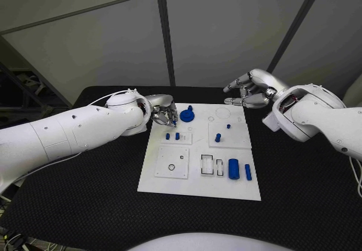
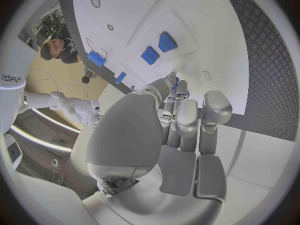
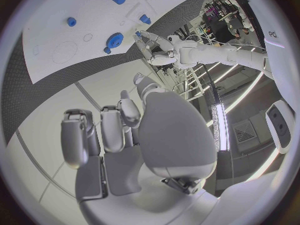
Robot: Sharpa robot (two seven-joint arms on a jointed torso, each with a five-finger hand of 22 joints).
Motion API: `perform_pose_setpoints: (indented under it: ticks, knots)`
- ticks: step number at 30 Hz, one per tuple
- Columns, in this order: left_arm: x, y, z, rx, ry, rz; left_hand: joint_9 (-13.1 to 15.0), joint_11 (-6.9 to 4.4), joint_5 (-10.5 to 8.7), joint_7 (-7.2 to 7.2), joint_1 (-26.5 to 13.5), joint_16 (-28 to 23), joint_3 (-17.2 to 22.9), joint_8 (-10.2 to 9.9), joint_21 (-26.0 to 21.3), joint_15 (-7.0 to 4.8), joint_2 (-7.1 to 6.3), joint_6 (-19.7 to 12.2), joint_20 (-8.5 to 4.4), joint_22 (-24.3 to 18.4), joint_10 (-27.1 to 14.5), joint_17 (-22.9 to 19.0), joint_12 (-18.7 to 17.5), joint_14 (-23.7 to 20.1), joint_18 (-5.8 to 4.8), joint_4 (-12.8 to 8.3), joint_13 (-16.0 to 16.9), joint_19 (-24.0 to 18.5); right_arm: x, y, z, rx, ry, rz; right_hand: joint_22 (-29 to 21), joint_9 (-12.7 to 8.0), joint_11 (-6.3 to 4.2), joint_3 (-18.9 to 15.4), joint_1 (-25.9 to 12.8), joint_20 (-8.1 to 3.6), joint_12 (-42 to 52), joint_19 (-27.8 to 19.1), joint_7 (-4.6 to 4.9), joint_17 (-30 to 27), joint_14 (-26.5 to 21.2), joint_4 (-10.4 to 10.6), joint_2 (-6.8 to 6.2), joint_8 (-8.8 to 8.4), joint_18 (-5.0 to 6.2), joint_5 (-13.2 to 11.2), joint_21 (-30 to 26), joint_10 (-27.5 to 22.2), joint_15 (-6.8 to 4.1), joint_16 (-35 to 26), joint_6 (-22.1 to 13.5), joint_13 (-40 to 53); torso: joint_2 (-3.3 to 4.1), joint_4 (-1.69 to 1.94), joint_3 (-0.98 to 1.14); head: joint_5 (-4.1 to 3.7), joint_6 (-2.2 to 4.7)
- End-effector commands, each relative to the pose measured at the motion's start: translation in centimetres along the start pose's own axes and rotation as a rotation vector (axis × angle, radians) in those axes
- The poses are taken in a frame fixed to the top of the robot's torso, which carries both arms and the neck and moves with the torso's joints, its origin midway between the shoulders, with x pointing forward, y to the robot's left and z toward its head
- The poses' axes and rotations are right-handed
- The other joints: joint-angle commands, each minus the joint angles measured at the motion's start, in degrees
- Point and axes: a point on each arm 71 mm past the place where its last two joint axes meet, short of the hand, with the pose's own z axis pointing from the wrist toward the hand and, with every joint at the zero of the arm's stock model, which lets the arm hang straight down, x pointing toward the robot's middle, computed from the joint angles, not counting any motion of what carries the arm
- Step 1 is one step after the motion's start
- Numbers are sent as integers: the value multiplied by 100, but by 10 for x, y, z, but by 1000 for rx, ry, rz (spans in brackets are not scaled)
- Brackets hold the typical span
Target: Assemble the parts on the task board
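The white task board [image 1: 199, 180] lies mid-table. On it sit a blue disc with a knob [image 1: 187, 115], two short pegs [image 1: 172, 136], another peg [image 1: 218, 138], and a thick cylinder [image 1: 234, 169] beside a thin one [image 1: 248, 171]. My left hand [image 1: 162, 114] hovers over the board's far left corner with its fingers curled. A small blue part [image 2: 177, 83] seems pinched at its fingertips. My right hand [image 1: 252, 89] hangs above the board's far right edge, fingers loosely bent and apart, holding nothing. The right wrist view shows the disc [image 3: 114, 40] and my left hand [image 3: 155, 47].
Raised white plates with cut-outs sit on the board: one with a round hole [image 1: 172, 162], and narrow rectangular slots [image 1: 207, 164]. Black matting [image 1: 90, 183] surrounds the board on all sides. Grey wall panels stand behind the table.
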Motion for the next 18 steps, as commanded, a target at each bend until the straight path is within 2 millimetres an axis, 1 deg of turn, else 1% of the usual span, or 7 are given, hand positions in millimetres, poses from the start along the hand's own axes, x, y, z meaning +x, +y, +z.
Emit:
perform_pose_setpoints:
  ticks: [1,4,7,11,16,18]
  knots:
    - [1,-1,2,0,13,-4,5,-2,-19,8,-53,25,23,16,12,-29,-2,46,0,-2,41,-5,28,101,-47,-4,-7,1,0,2,1,-10,-2,2,994,-5,-16,37,-53,-39,2,266,-5,3,183,-4,-3,-19,54,29,-6,11,-44,-15,51,3,-1,-4,0,-3,-10]
    - [2,-2,3,0,17,-5,5,-2,-19,8,-53,25,23,16,12,-29,-2,46,0,-2,41,-5,28,101,-47,-4,-7,1,0,2,1,-11,-2,2,994,-5,-16,37,-53,-39,2,266,-5,3,183,-4,-3,-19,54,29,-6,11,-44,-15,51,3,-1,-5,1,-4,-10]
    - [3,-2,3,1,20,-5,5,-2,-19,8,-53,25,23,16,12,-29,-2,46,0,-2,41,-5,28,101,-47,-4,-7,1,0,2,1,-11,-2,2,994,-5,-16,37,-53,-39,2,266,-5,3,183,-4,-3,-19,54,29,-6,11,-44,-15,51,3,0,-1,-1,-13,-16]
    - [4,-3,4,2,25,-6,4,-2,-20,8,-54,25,23,16,12,-30,-2,46,0,-2,41,-5,28,101,-47,-4,-7,1,0,2,1,-10,-2,2,994,-5,-16,37,-53,-39,2,266,-5,3,183,-4,-3,-19,54,29,-6,11,-44,-15,51,3,-3,6,2,-15,-20]
    - [6,-3,5,1,32,-5,2,-3,-28,7,-59,28,25,14,13,-30,-4,45,0,1,40,-4,27,101,-48,-7,-8,0,0,2,1,-11,-1,2,994,-5,-16,37,-53,-39,2,266,-5,3,183,-4,-3,-19,54,29,-6,11,-44,-15,51,3,0,5,3,-17,-18]
    - [6,-3,5,-1,36,-5,0,-3,-38,7,-64,26,26,12,12,-30,-7,44,-1,0,39,-9,25,100,-47,-11,-8,-2,0,2,1,-11,-1,2,994,-5,-16,37,-53,-39,2,266,-5,3,183,-4,-3,-19,54,29,-6,11,-44,-15,51,3,-3,1,1,-12,-24]
